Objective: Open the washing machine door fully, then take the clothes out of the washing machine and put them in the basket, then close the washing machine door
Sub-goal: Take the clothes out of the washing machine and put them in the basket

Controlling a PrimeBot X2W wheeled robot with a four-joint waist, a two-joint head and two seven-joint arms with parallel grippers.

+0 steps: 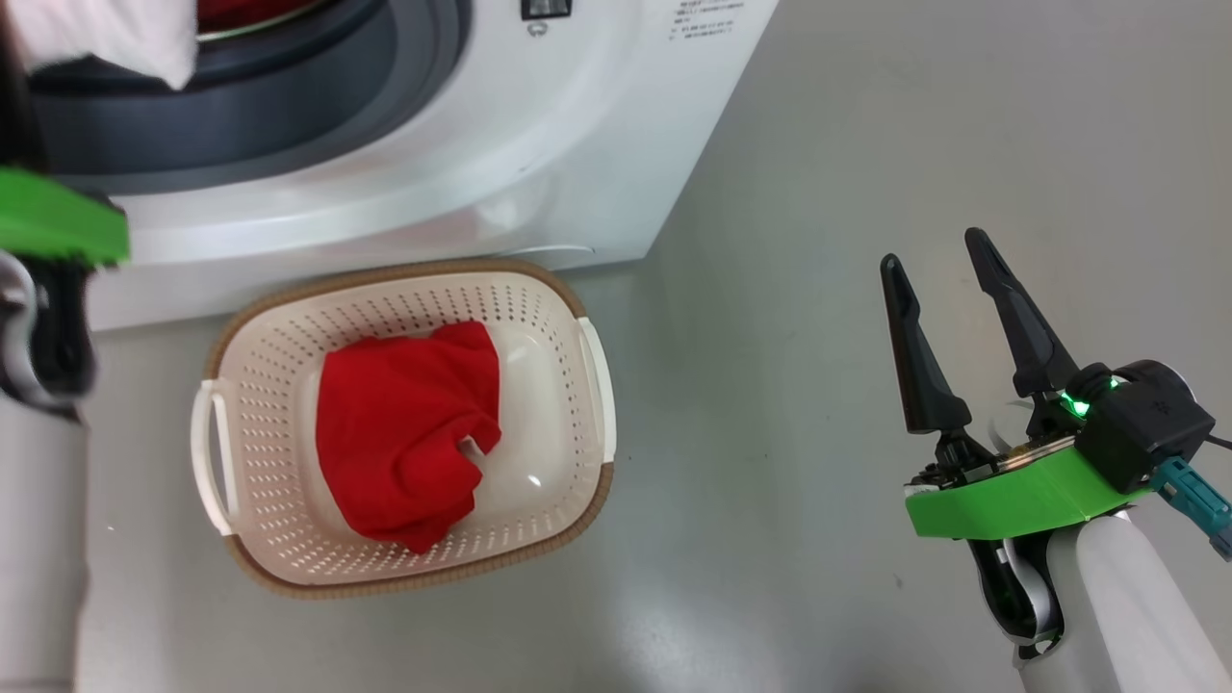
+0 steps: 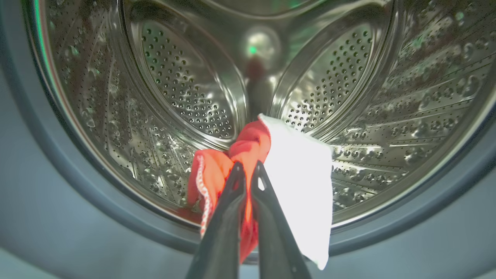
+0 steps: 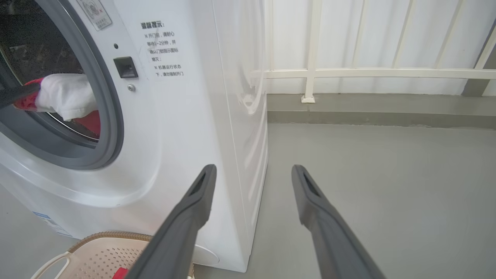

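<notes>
Smooth grey floor (image 1: 866,144) carries the basket (image 1: 414,267), holding one red garment (image 1: 404,433), against the washing machine (image 1: 539,144) front; the right gripper (image 1: 932,247) stands spread, empty. At the mouth of the drum (image 2: 174,85) the left gripper (image 2: 248,167) pinches the clothes (image 2: 298,174): light, limp, likely to drape, best held at a bunched fold.

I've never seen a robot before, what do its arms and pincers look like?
The right pincer and left pincer each have two long tapering dark fingers with a slot near the tip. Behind the right one sit a bright green plastic collar, a black housing with a glowing green light, a teal cable plug and a smooth pale forearm.
</notes>
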